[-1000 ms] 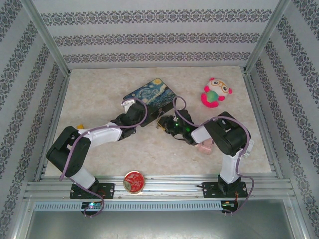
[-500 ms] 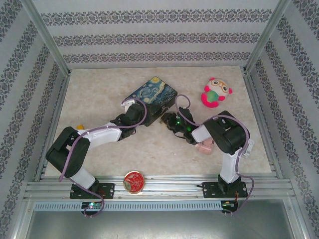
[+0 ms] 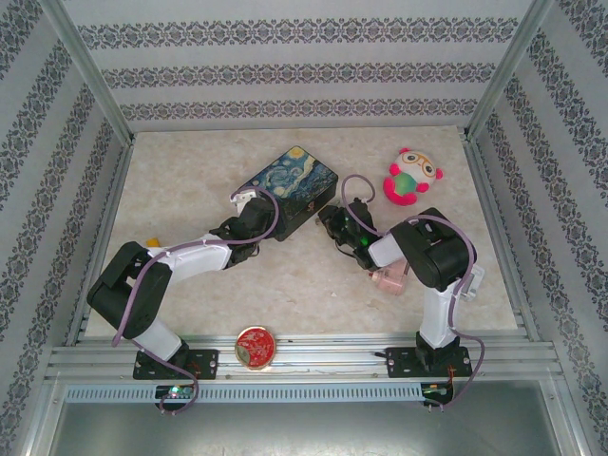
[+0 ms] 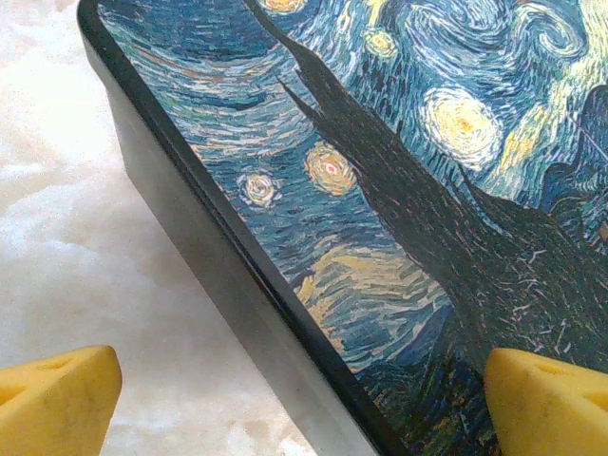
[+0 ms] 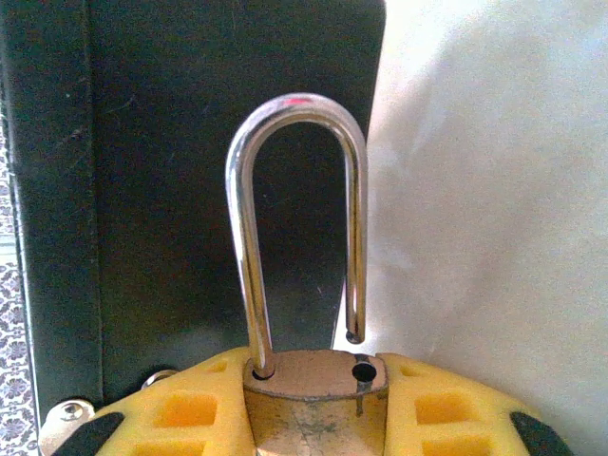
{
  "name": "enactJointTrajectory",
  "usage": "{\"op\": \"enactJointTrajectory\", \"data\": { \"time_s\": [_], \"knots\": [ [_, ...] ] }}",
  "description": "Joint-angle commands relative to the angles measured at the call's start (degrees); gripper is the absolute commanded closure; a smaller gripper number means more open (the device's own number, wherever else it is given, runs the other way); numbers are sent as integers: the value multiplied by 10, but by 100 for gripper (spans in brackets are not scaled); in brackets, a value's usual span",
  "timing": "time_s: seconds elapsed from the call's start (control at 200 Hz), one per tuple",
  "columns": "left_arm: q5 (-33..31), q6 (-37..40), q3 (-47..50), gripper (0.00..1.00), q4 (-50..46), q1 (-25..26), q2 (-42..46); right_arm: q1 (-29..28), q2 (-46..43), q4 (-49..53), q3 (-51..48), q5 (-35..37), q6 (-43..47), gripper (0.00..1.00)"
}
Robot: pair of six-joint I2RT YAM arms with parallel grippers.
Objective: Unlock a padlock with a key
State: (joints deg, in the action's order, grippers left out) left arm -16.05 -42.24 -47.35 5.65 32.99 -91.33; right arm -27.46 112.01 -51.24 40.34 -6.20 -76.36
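Padlock (image 5: 313, 375) sits clamped at its brass body between the yellow fingers (image 5: 180, 413) of the right gripper (image 5: 313, 423), so that gripper is grasping the lock. Shackle (image 5: 249, 247) points straight out from the fingertips, its long axis in line with the gripper's reach. One leg is seated in the body. The other leg's end hangs just above its hole, clear of it, so the lock reads as already sprung. The keyway end is buried between the fingers, so whether the key is in it cannot be told.

In the top view the right gripper (image 3: 335, 220) is just beside the near right corner of the Starry Night box (image 3: 290, 180). The shackle faces the box's dark side wall, close to it; contact cannot be told.

Left gripper (image 3: 249, 202) is released, jaws wide and holding nothing. Its fingertips straddle the box's (image 4: 399, 190) near left edge, one over the lid and one over the table (image 4: 85, 237).

Key relation: the padlock lies to the left gripper's right, across the box's near edge, and the right arm already has it. Any left-arm help likely means travelling right along that edge and approaching the lock's body end, not the shackle end.
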Motion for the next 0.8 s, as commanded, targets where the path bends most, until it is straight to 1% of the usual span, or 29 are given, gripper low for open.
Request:
{"op": "enactJointTrajectory", "data": {
  "time_s": [0.0, 0.155, 0.325, 0.465, 0.545, 0.625, 0.675, 0.795],
  "knots": [
    [0, 4, 18, 4, -55, -8, 5, 5, -15, 10, -5, 18, 23, 100],
    [-1, 2, 18, 8, -53, -13, 8, 4, -43, 28, -18, 14, 49, 100],
    [7, -1, 18, 9, -44, -22, 15, 3, -79, 60, -38, 11, 79, 100],
    [4, 5, 15, 4, -46, -27, 24, 2, -115, 83, -57, 4, 108, 100],
    [3, 8, 14, 0, -52, -31, 32, 2, -144, 136, -60, -3, 134, 100],
    [3, 9, 16, 1, -55, -34, 43, 2, -177, 202, -54, -9, 170, 100],
    [3, 9, 18, 1, -56, -36, 52, 0, -202, 262, -47, -6, 198, 100],
    [2, 9, 30, 1, -56, -40, 79, -10, -263, 422, -20, 27, 271, 100]
  ]
}}
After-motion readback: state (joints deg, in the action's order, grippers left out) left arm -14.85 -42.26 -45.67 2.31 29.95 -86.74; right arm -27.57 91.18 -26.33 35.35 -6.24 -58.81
